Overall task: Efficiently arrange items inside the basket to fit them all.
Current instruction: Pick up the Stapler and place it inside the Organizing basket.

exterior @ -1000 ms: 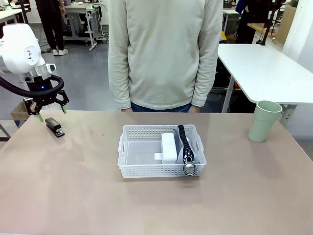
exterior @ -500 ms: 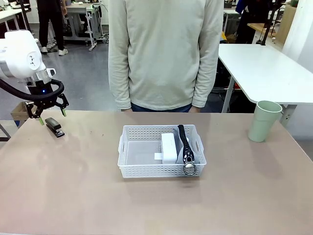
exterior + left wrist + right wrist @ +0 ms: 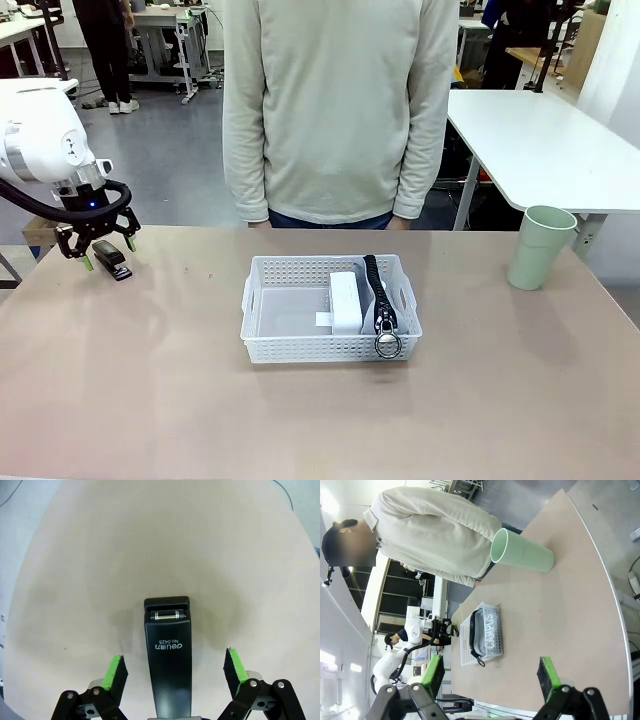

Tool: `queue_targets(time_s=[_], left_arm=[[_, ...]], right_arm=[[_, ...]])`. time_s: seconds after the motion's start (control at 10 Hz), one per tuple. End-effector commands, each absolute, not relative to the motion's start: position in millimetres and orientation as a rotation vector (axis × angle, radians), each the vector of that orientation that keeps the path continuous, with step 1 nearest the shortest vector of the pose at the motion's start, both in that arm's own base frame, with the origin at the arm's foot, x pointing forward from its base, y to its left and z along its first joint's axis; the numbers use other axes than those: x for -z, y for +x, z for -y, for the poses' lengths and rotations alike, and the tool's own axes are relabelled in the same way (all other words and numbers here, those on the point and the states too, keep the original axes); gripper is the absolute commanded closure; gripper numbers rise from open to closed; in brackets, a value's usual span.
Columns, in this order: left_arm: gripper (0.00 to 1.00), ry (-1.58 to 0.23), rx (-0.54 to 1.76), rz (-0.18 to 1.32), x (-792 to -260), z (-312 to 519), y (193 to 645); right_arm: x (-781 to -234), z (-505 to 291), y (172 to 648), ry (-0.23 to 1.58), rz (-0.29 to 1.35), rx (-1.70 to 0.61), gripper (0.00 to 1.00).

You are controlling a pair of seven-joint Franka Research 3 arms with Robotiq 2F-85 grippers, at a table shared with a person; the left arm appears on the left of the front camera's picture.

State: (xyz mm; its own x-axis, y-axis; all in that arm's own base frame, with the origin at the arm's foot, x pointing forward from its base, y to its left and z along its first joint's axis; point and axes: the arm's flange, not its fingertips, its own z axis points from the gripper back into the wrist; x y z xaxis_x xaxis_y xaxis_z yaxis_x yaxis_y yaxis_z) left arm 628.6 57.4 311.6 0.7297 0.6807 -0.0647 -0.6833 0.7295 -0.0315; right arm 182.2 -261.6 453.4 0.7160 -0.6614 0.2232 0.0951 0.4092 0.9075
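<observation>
Descent is the change: over the last second the left jaws have come down from above the stapler (image 3: 112,259) to its level, at 10 o'clock from the basket (image 3: 262,345), near the edge of the counter (image 3: 150,420). In the left wrist view the jaws are spread, with the green pads (image 3: 116,672) on either side of the stapler body and neither touching it. The stapler lies flat across the jaws' closing axis. For the task, this puts pick-up of a third item close but not yet made. The white block (image 3: 345,300) and grey pouch (image 3: 380,310) already lie in the basket's 3 o'clock half. The cup (image 3: 540,247) stands upright on the counter at 2 o'clock from the basket. The left arm reaches in from 9 o'clock, wrist pointing down. The right jaws are spread, hold nothing and sit clear of the counter.
</observation>
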Motion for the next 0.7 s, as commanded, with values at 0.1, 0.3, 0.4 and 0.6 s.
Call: queue_targets(time_s=[0.1, 0.3, 0.4, 0.6], left_arm=[[0.00, -0.014, -0.775, -0.054, -307.2, -57.6, 625.6], [0.00, -0.003, -0.783, -0.043, -305.4, -57.3, 627.8], [0.00, -0.013, -0.785, -0.052, -306.0, -57.4, 628.1], [0.60, -0.012, -0.789, -0.045, -307.0, -57.1, 628.0]], right_arm=[[-453.8, 261.0, 182.6, 1.061, 0.654, 0.496, 0.00], [-453.8, 261.0, 182.6, 1.061, 0.654, 0.496, 0.00], [-453.8, 261.0, 182.6, 1.061, 0.654, 0.496, 0.00], [-453.8, 261.0, 182.6, 1.061, 0.654, 0.496, 0.00]])
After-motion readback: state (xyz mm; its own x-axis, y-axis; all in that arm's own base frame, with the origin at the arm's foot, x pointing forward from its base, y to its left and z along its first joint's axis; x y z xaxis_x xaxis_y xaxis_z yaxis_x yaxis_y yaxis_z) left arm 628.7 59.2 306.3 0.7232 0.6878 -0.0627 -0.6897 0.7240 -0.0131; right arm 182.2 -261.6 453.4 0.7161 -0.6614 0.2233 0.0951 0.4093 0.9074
